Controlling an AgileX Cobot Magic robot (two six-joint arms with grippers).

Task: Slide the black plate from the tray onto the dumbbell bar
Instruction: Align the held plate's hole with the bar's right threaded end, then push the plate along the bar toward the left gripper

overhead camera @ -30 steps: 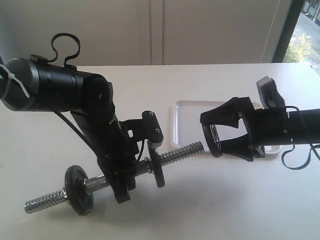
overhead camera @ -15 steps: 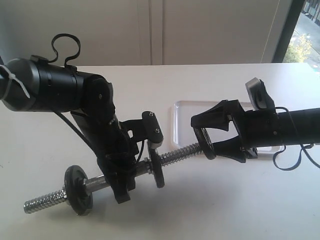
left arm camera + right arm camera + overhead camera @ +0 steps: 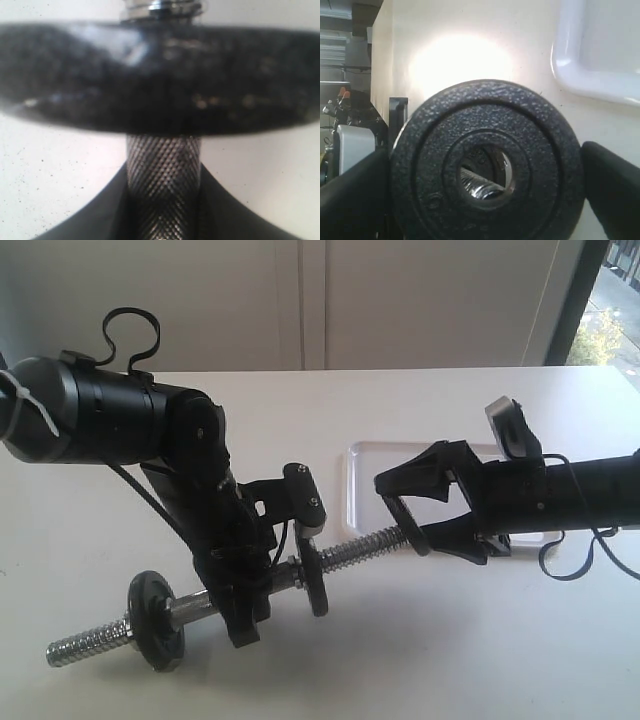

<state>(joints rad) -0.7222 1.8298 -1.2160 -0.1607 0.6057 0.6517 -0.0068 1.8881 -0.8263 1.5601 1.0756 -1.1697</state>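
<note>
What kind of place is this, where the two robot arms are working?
Probably an indoor lab or office test bench: a plain white table, pale wall panels behind it, and a window at the right with greenery outside.

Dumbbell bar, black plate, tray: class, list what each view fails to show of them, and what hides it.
Right wrist view: the black plate hides the dumbbell bar except a threaded tip in its hole; the tray is cut off by the edge.
Left wrist view: a blurred black disc spans the frame, both sides cut off.
Exterior view: the left arm covers the bar's middle; the right arm, part of the tray.
</note>
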